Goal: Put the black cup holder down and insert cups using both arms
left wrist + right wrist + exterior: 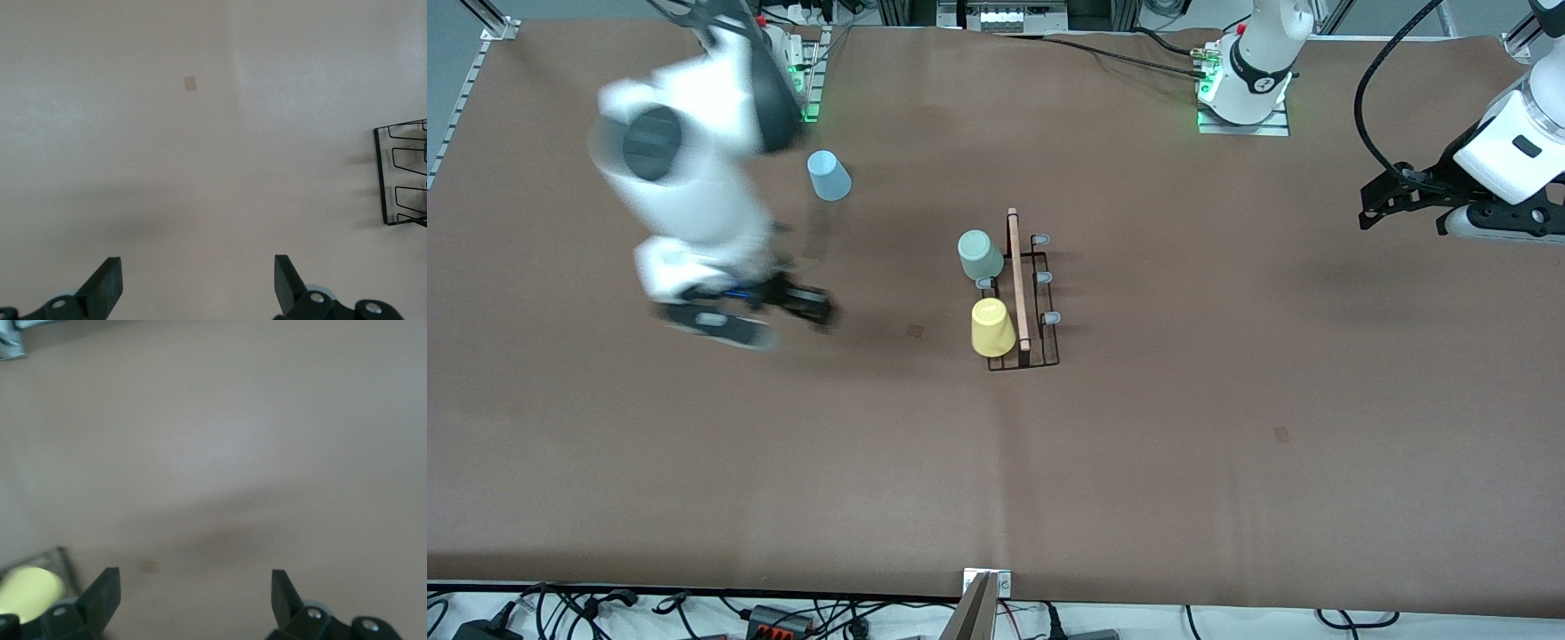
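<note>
The black cup holder stands mid-table with its wooden rod handle on top. A pale grey-green cup and a yellow cup sit upturned on its prongs on the side toward the right arm's end. A light blue cup stands upturned on the table, farther from the front camera, near the right arm's base. My right gripper is open, empty and blurred, high over bare table between the blue cup and the rack; its wrist view shows the yellow cup. My left gripper is open and empty over the left arm's end; its wrist view shows the rack's edge.
Three grey-tipped prongs on the rack's side toward the left arm's end are bare. A small dark mark lies on the brown table cover between the right gripper and the rack. Cables and a metal bracket line the front edge.
</note>
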